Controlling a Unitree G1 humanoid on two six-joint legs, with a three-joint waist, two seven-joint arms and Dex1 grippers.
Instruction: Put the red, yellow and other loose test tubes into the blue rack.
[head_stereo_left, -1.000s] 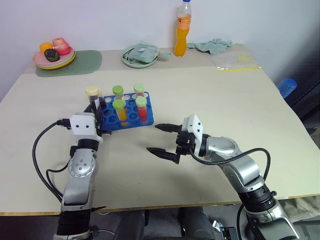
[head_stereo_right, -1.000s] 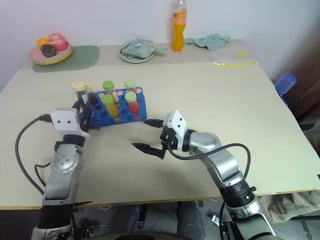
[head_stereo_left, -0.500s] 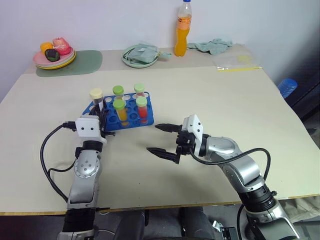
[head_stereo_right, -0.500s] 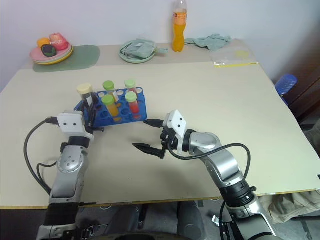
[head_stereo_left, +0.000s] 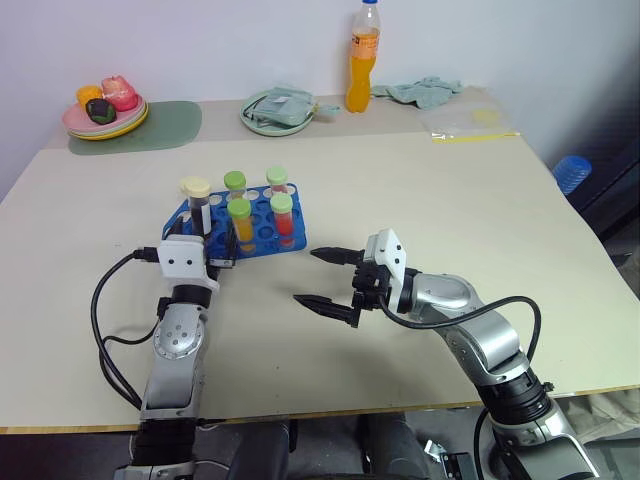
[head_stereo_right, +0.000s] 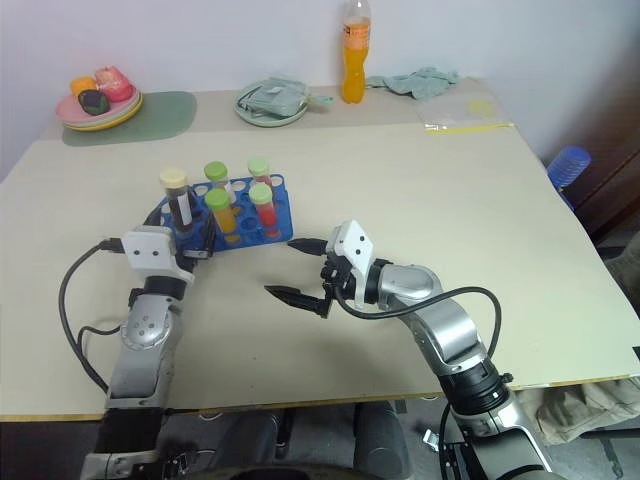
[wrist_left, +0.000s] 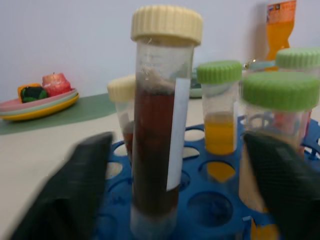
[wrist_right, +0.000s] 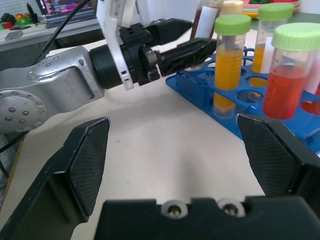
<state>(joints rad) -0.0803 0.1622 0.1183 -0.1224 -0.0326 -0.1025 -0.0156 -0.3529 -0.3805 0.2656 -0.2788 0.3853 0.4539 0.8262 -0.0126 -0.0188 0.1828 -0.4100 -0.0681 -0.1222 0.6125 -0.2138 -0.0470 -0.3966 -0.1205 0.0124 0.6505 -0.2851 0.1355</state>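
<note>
A: Item one, the blue rack (head_stereo_left: 243, 225)?

B: Hard plastic holder on the table (head_stereo_left: 450, 210), at about 10 o'clock from the table's middle. Probably light and apt to slide if pushed. Six tubes stand in it: two yellow-orange with green caps, two red with green caps, two dark brown with cream caps.

A: The nearest dark tube (wrist_left: 159, 115)?

B: Clear, stiff plastic, smooth and likely slippery, screw cap, liquid inside, so keep it upright. Best taken across the barrel just under the cap. It stands upright in a hole at the rack's 7 o'clock corner.

A: Left gripper (head_stereo_left: 212, 255)?

B: Fingers spread, one on each side of that tube, touching nothing. Forearm runs straight toward the rack, gripper tipped slightly up.

A: Right gripper (head_stereo_left: 328, 280)?

B: Spread wide, empty, at 4 o'clock of the rack, well apart. Wrist bent so the fingers point across toward the left arm.

A: Loose tubes?

B: I see none on the table.
</note>
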